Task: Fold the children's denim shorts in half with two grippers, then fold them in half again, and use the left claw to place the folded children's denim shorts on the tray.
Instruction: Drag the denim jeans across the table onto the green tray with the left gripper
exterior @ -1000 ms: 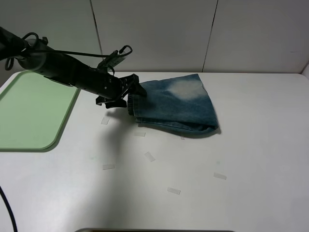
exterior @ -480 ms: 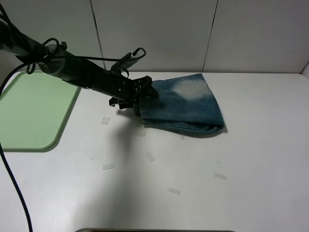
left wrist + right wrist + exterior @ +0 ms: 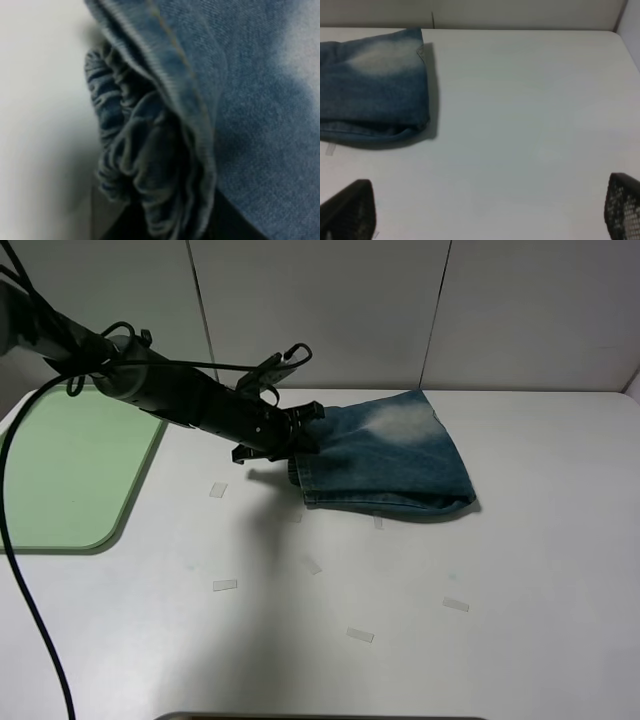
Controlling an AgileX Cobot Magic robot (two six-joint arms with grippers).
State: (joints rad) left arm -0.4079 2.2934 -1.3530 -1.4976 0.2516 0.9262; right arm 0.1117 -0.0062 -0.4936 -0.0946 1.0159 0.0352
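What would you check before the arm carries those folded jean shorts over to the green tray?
1. Shorts folded into a compact bundle: ok.
2. Left gripper at the bundle's waistband edge: ok.
3. Grip firmly closed on the fabric: ok.
4. Tray has bare room: ok.
5. Right gripper open and clear of the shorts: ok.

Soft, even light from above; the arm (image 3: pixel 170 395) drops a dim shadow on the tabletop (image 3: pixel 520 570). Left wrist view is blurry.
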